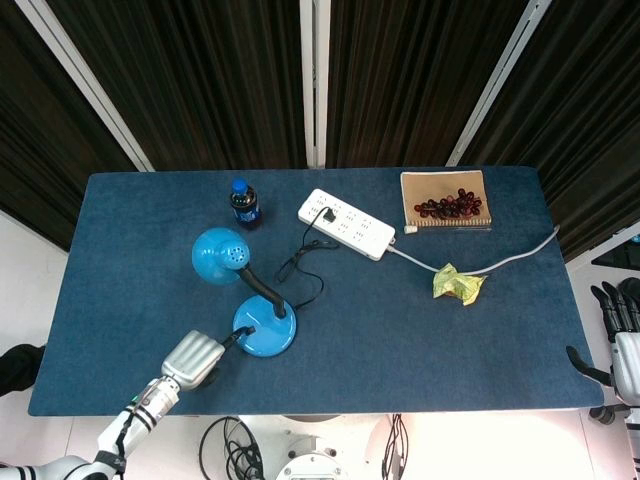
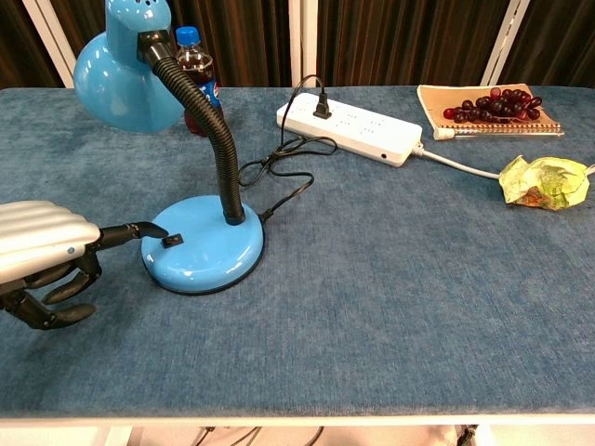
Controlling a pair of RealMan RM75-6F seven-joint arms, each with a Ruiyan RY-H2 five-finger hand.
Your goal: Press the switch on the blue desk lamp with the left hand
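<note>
Left hand (image 2: 46,251), holding nothing, pokes one finger onto the blue lamp (image 2: 203,243) base, just short of the switch (image 2: 171,241); press not done.

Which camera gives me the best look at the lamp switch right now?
The chest view. There the switch is a clear dark rectangle on the lamp base, with the left hand reaching an extended finger right up to it. In the head view the hand's fingertip hides the switch on the base.
</note>
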